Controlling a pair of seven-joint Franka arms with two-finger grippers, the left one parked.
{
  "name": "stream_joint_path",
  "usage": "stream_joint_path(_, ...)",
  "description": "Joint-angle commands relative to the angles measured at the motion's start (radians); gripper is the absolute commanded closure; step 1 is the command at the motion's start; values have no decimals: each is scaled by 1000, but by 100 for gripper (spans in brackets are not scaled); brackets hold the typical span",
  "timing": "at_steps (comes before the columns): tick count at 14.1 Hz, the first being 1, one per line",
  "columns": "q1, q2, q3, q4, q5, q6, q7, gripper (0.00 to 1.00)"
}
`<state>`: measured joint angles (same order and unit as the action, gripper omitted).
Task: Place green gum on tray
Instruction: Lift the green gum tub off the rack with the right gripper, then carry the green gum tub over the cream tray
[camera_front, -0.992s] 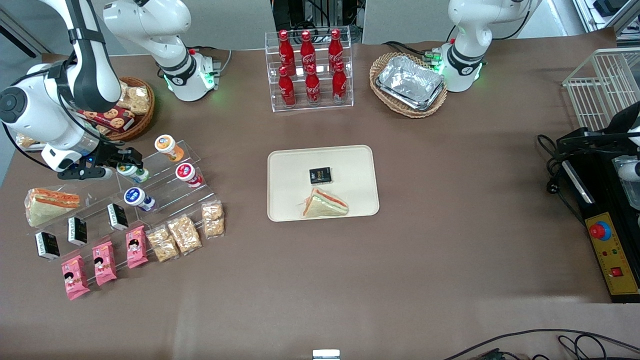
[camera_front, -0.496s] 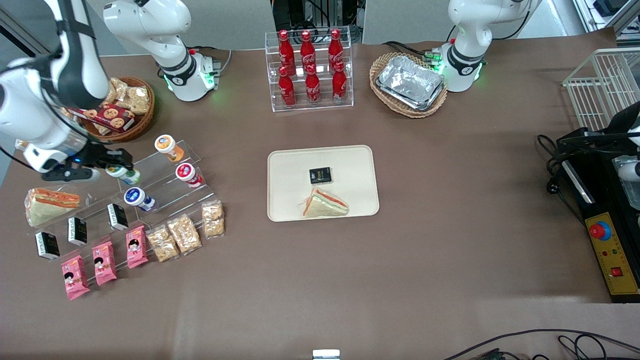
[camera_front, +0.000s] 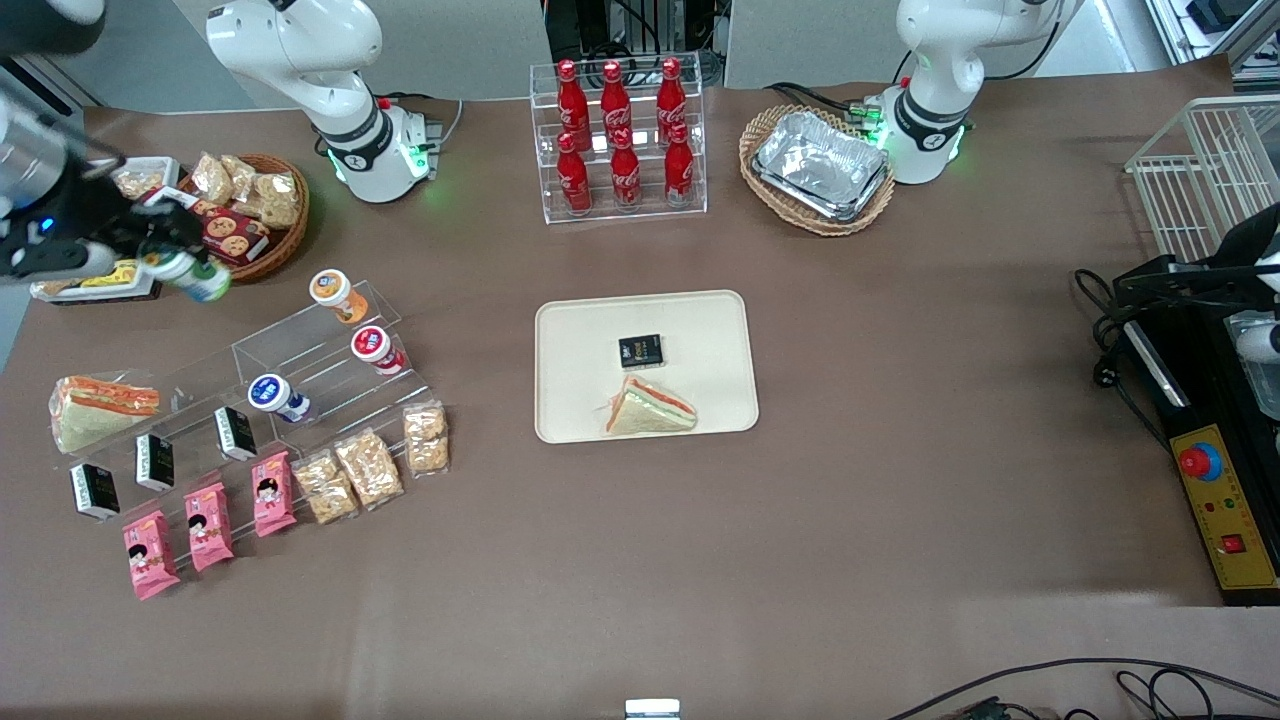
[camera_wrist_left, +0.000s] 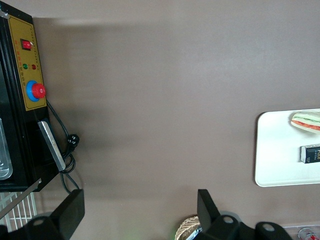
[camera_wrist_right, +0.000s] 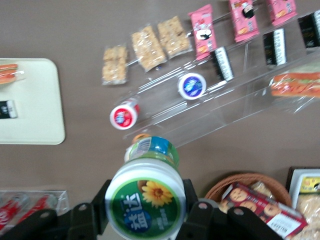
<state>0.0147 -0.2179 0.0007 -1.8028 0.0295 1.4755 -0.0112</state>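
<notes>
My right gripper (camera_front: 165, 262) is shut on the green gum (camera_front: 190, 274), a white bottle with a green label, and holds it in the air above the table beside the wicker snack basket, at the working arm's end. In the right wrist view the gum's green lid (camera_wrist_right: 146, 201) fills the space between the black fingers (camera_wrist_right: 87, 216) of the gripper (camera_wrist_right: 146, 212). The cream tray (camera_front: 580, 345) lies at the table's middle and carries a wrapped sandwich (camera_front: 650, 407) and a small black packet (camera_front: 640, 350). The tray also shows in the right wrist view (camera_wrist_right: 35, 105).
A clear stepped rack (camera_front: 310, 350) below the gripper holds orange-lidded (camera_front: 330, 288), red-lidded (camera_front: 370, 345) and blue-lidded (camera_front: 268, 392) bottles. Black packets, pink packets and snack bags lie nearer the front camera. A wicker basket of snacks (camera_front: 255, 205), a cola rack (camera_front: 620, 140) and a foil-tray basket (camera_front: 820, 165) stand farther from the camera.
My gripper has lifted the green gum off the clear rack and carried it up and away from the front camera, toward the snack basket.
</notes>
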Motion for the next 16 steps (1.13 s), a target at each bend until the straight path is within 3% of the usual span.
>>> stream_joint_path(1, 1, 11, 204, 42, 88, -54, 288, 85)
stream_joint_path(3, 2, 23, 313, 31, 168, 3, 472, 85)
stream_joint_path(8, 1, 106, 571, -158, 159, 349, 745, 91)
stream_joint_path(13, 13, 225, 702, -394, 153, 768, 902, 91)
stream_joint_path(14, 39, 257, 703, -418, 133, 828, 928, 91)
stream_joint_path(16, 60, 346, 703, -429, 28, 884, 982, 91)
